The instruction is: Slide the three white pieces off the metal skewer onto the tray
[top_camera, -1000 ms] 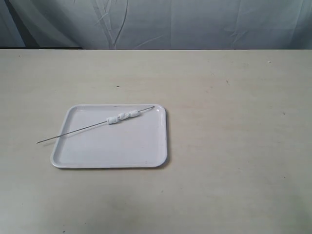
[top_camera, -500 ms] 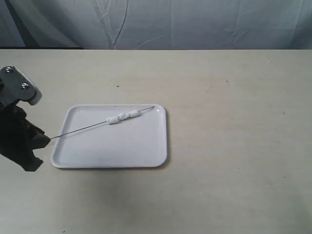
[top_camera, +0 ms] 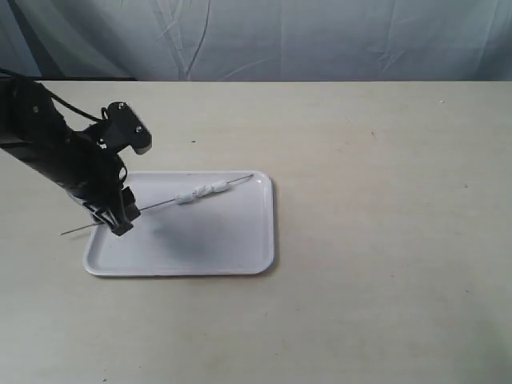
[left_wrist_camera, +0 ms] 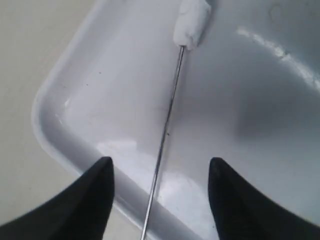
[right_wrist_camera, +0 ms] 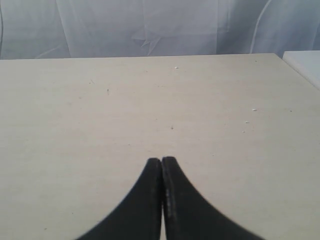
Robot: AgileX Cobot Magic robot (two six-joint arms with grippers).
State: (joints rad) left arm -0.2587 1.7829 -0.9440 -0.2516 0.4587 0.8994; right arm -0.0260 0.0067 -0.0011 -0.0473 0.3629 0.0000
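Note:
The metal skewer (top_camera: 157, 206) lies slanted across the white tray (top_camera: 200, 248), its bare end sticking out past the tray's left rim. Three white pieces (top_camera: 202, 192) sit in a row on it near its pointed end. My left gripper (top_camera: 122, 221) is open at the tray's left side, a finger on either side of the skewer's bare shaft without touching it. In the left wrist view the skewer (left_wrist_camera: 165, 135) runs between the black fingertips (left_wrist_camera: 102, 172) of the gripper (left_wrist_camera: 160, 167) up to the nearest white piece (left_wrist_camera: 190, 25). My right gripper (right_wrist_camera: 162, 161) is shut and empty over bare table.
The tray (left_wrist_camera: 55, 135) rests on a beige table (top_camera: 384, 224). A grey cloth backdrop (top_camera: 320, 36) hangs behind the table's far edge. A white edge (right_wrist_camera: 305, 62) shows at the table's side in the right wrist view.
The left arm has swung in from the left edge and now reaches over the tray's left side, its open fingers straddling the skewer. Skewer and pieces have not moved.

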